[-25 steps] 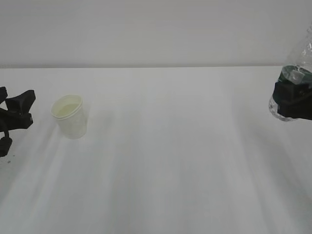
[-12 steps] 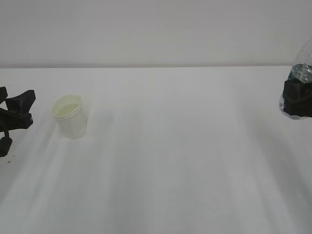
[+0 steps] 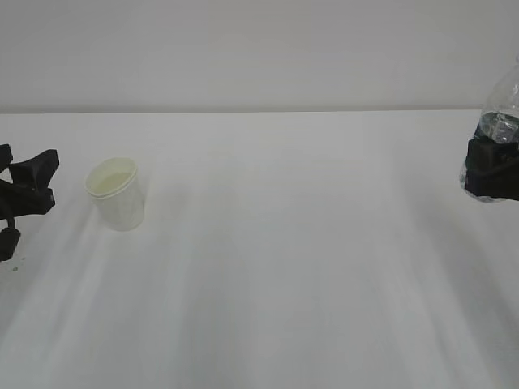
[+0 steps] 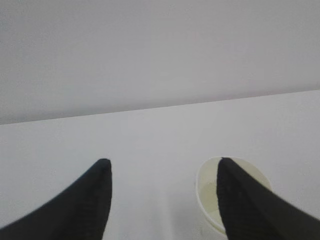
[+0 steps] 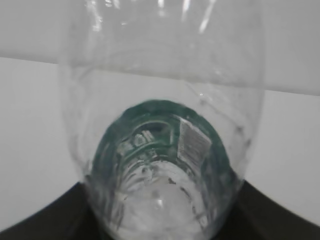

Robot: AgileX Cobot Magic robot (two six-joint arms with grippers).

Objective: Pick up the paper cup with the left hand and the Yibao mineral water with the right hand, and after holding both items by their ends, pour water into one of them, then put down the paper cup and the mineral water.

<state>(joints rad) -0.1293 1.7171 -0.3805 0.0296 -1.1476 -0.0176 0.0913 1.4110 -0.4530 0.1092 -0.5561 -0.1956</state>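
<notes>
The paper cup (image 3: pixel 117 194) stands upright on the white table (image 3: pixel 284 267) at the left, white with a cream inside. My left gripper (image 3: pixel 49 180) is open just left of it, apart from it and holding nothing. In the left wrist view the cup (image 4: pixel 206 190) sits low at the right, partly behind the right fingertip of the left gripper (image 4: pixel 163 162). At the far right edge my right gripper (image 3: pixel 491 174) is shut on the lower part of the Yibao mineral water (image 3: pixel 501 117). This clear bottle (image 5: pixel 160 125) with its green label fills the right wrist view between the black fingers of the right gripper (image 5: pixel 162 200).
A plain pale wall (image 3: pixel 259 49) runs behind the table's far edge. Between the cup and the bottle I see only bare white tabletop.
My right gripper has carried the bottle a little to the right and turned it more upright. The left gripper and the cup have stayed still.
</notes>
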